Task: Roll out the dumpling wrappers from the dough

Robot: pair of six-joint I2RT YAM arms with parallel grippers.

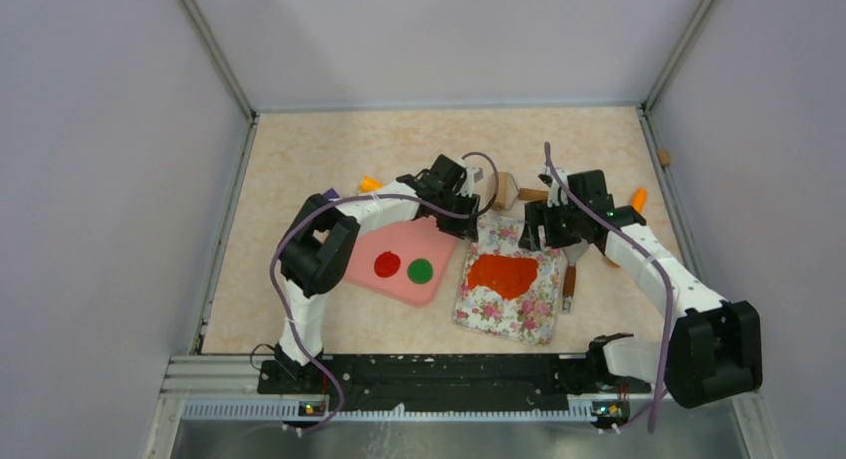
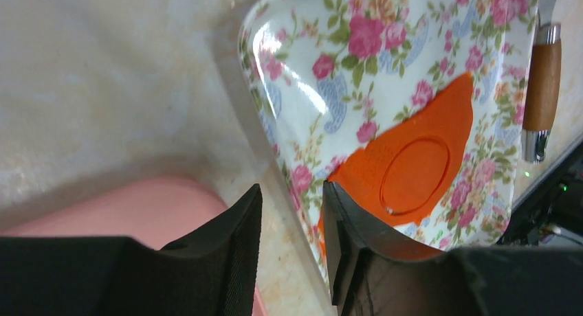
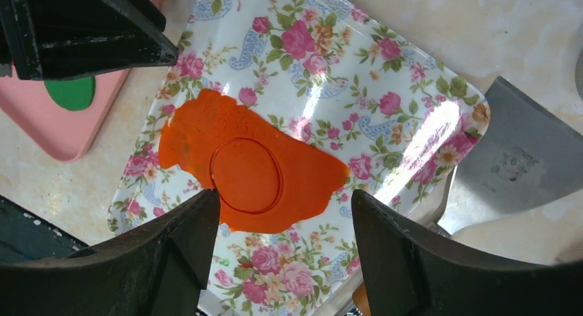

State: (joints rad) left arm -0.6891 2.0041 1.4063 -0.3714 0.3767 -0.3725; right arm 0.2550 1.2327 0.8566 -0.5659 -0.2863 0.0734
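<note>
Orange-red dough (image 1: 502, 275) sits on a white plate (image 1: 519, 317) patterned with pink roses, green leaves and blue paisley. Centre-left, a pink board (image 1: 361, 257) bears a red disc (image 1: 387, 265) and a green disc (image 1: 420, 271). The counter (image 1: 299, 170) is mottled beige.

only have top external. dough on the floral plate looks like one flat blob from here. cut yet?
Observer: Yes. The right wrist view shows a round disc outlined in the dough, not lifted out.
Operator: right side holding anything?
Observer: No, the right gripper is empty, jaws wide open over the dough.
Operator: left?
Observer: In its wrist view the left gripper is open with a narrower gap. It sits at the floral plate rim with nothing gripped.
</note>
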